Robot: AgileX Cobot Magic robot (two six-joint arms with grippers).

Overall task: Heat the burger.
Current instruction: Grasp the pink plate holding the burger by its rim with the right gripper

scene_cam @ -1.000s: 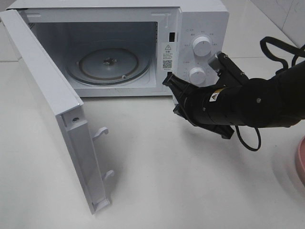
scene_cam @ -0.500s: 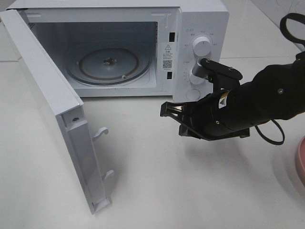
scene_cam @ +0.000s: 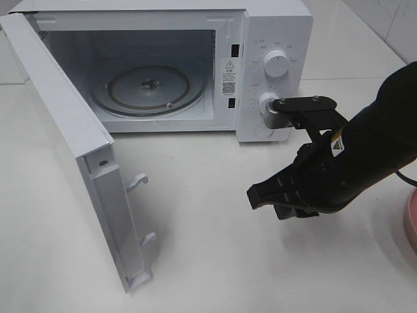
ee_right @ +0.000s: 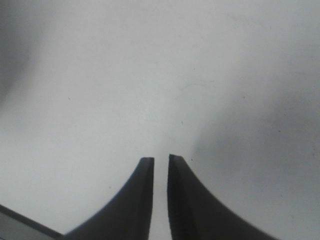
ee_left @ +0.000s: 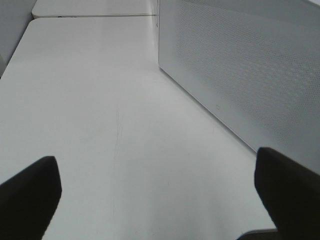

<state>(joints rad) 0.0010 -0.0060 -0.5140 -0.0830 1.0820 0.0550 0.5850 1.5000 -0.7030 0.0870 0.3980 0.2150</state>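
On the white table (scene_cam: 215, 261) stands one white microwave (scene_cam: 280, 26), its door (scene_cam: 58, 130) swung wide open toward the left of the high view. One round glass turntable (scene_cam: 148, 88) lies in the bare cavity. Two knobs (scene_cam: 276, 64) sit one above the other on the control panel, and two white latch hooks (scene_cam: 138, 180) stick out of the door's inner edge.

The burger shows in none of the three views, so its place, heading and long axis cannot be told. At the far right edge of the high view a sliver of one pink plate (scene_cam: 412, 222) peeks in; what lies on it is cut off.

One arm shows in the high view. The right gripper (scene_cam: 257, 195) hangs over the table in front of the control panel, tips pointing left and down, clear of the microwave. Its two fingers (ee_right: 145, 190) stand parted by a thin slit, with nothing between them.

The left gripper (ee_left: 160, 190) is spread wide and empty, low over bare table, with a white dotted panel (ee_left: 240, 65) just beside it.

Nothing blocks the open cavity.
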